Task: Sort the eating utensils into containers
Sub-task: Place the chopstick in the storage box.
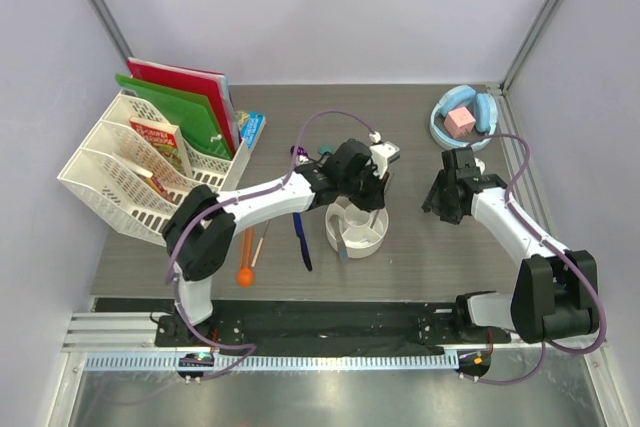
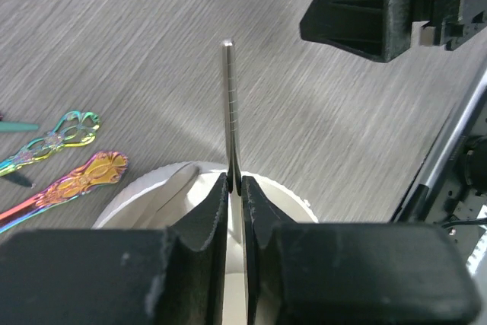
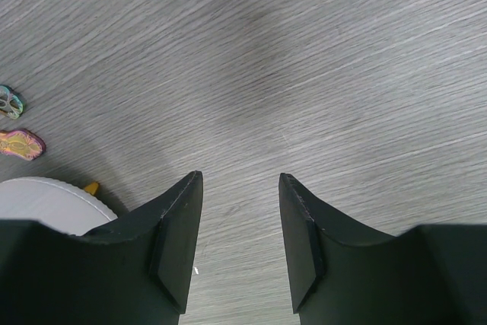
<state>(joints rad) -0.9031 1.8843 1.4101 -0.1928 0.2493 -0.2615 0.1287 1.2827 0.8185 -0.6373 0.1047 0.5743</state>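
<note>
My left gripper (image 2: 234, 182) hangs over the white compartment cup (image 2: 144, 185) and is shut on a slim silver utensil (image 2: 229, 104), whose ridged handle sticks out beyond the fingertips. From the top view, the left gripper (image 1: 372, 192) sits just above the cup (image 1: 336, 239). An iridescent handle (image 2: 61, 135) and a gold handle (image 2: 85, 179) lie left of the cup. An orange spoon (image 1: 246, 259) and a dark blue knife (image 1: 301, 242) lie on the table left of the cup. My right gripper (image 3: 240, 180) is open over bare table, right of the cup (image 3: 46, 197).
A white lattice file rack (image 1: 120, 172) with books and folders stands at the back left. A light blue bowl (image 1: 440, 127) with a pink cube sits at the back right. The right gripper's black body (image 2: 388, 5) shows beyond the silver utensil.
</note>
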